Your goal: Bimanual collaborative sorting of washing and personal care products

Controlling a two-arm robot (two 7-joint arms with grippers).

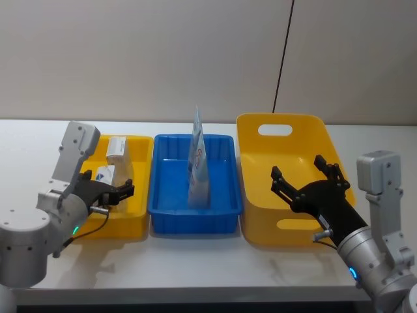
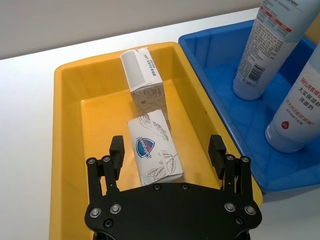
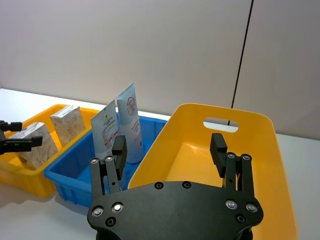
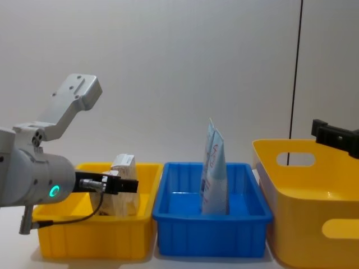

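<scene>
Our left gripper (image 2: pixel 167 146), a black bolt-studded block with two stubby fingers, sits at the lower left of the head view, over the near end of a small yellow plastic tray (image 1: pixel 124 228). We see its fingers spread wide and holding nothing. In the left wrist view they stand one to each side of a beige-grey cardboard carton (image 2: pixel 155 160) that stands upright on the tray's glossy floor. The carton is printed with a faint leaf pattern and a blue shield mark. Whether the fingers touch it we cannot tell. Just past it in the same tray a second carton (image 2: pixel 141 75) of the same kind stands on end.

At the centre of the head view a blue plastic tray (image 1: pixel 195 223), rectangular with rounded corners, holds two pale blue-white plastic tubes (image 3: pixel 129 117) with red print. They stand close together on their round caps, with the flat crimped ends up.

At the lower right of the head view our right gripper (image 1: pixel 304 176), the same black build, hangs over a large yellow plastic basket (image 1: pixel 287 120) with smooth curved walls and slot handles cut through them. Its fingers are also wide apart and empty. All three containers rest side by side on a matte white table (image 1: pixel 195 270).
</scene>
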